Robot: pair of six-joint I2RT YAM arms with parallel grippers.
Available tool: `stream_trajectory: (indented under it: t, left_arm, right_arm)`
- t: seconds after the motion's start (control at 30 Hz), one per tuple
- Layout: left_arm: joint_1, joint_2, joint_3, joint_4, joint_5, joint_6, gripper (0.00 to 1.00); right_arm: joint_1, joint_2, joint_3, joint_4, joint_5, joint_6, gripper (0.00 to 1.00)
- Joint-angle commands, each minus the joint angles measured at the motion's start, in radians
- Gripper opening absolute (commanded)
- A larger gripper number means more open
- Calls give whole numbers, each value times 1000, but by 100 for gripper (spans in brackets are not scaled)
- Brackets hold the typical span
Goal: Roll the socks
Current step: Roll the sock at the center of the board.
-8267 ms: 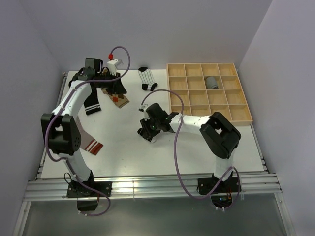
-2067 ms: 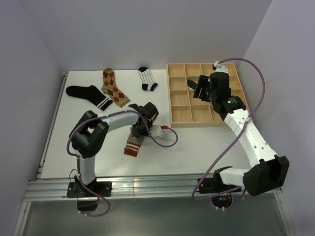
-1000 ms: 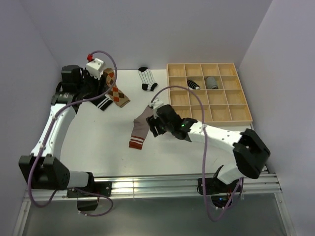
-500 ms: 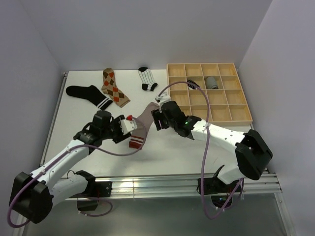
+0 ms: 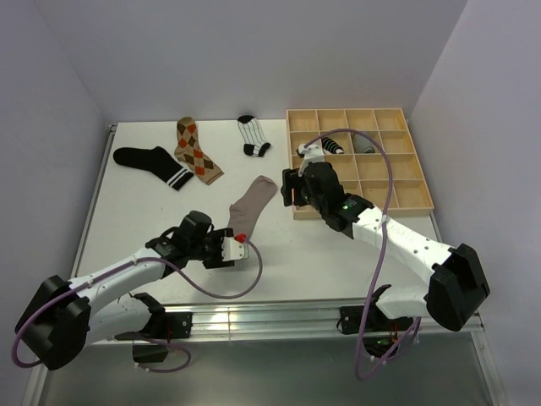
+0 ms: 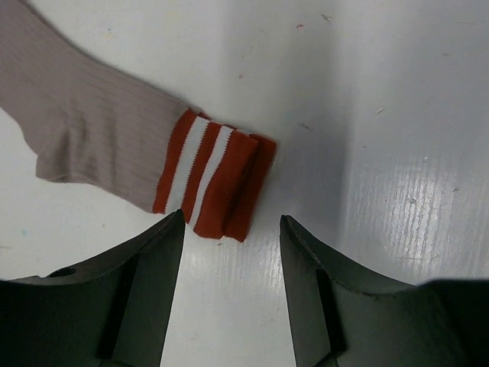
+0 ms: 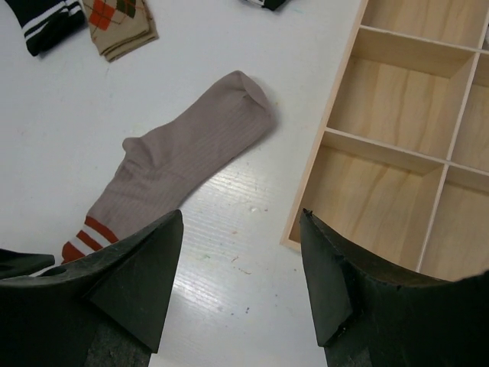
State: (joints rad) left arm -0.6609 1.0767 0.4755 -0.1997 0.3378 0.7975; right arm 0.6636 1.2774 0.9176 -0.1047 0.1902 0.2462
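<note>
A taupe sock (image 5: 254, 201) with a red, white-striped cuff lies flat and diagonal in mid-table. In the left wrist view the cuff (image 6: 221, 183) is folded over once, just ahead of my open left gripper (image 6: 231, 222), which holds nothing. That left gripper (image 5: 230, 245) sits low at the sock's near end. My right gripper (image 5: 292, 189) hovers open and empty between the sock's toe and the wooden tray, with the sock (image 7: 183, 153) to its left. A black sock with white bands (image 5: 152, 163), an argyle sock (image 5: 196, 150) and a striped sock (image 5: 252, 135) lie at the back.
The wooden grid tray (image 5: 414, 196) stands at the right; its near corner (image 7: 306, 229) is close to my right fingers. A rolled black-and-white sock (image 5: 332, 145) and a grey roll (image 5: 365, 145) sit in its back cells. The right arm's cable loops over the tray.
My left gripper has drawn back to the sock's cuff end. The right gripper has let go of the toe and moved right toward the tray. The sock now lies stretched out straight.
</note>
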Motion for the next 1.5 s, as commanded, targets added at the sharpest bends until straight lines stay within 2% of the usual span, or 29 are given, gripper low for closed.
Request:
stream_trajectory:
  t: [0.0, 0.5, 0.6, 0.63, 0.83, 0.93, 1.07, 1.2, 1.33, 1.47]
  left_arm:
    - [-16, 38, -12, 72, 18, 55, 57]
    - [-17, 238, 18, 137, -31, 140, 49]
    - [-17, 267, 35, 128, -34, 144, 45]
    - [-17, 273, 44, 114, -31, 141, 39]
    - [-16, 362, 153, -67, 9, 118, 17]
    - [-14, 382, 222, -173, 68, 74, 11]
    - [9, 419, 391, -363, 194, 42, 6]
    - [43, 520, 538, -584, 340, 65, 4]
    - [99, 653, 667, -838, 440, 146, 4]
    - [142, 805, 776, -1019, 497, 232, 2]
  right_arm:
    - [-7, -27, -13, 11, 12, 16, 70]
    - [-13, -21, -23, 20, -3, 8, 68]
    - [-13, -30, -34, 22, -2, 5, 67]
    - [-13, -38, -39, 22, -1, 5, 67]
    - [-13, -52, -43, 8, -8, -5, 66]
    - [-13, -61, -51, 8, -23, -4, 65]
    - [-13, -87, -82, 25, -54, -1, 65]
    - [-13, -111, -114, 52, -86, 10, 64]
    - [-13, -167, -196, 100, -120, 27, 64]
    - [-7, -210, -276, 186, -210, 39, 63]
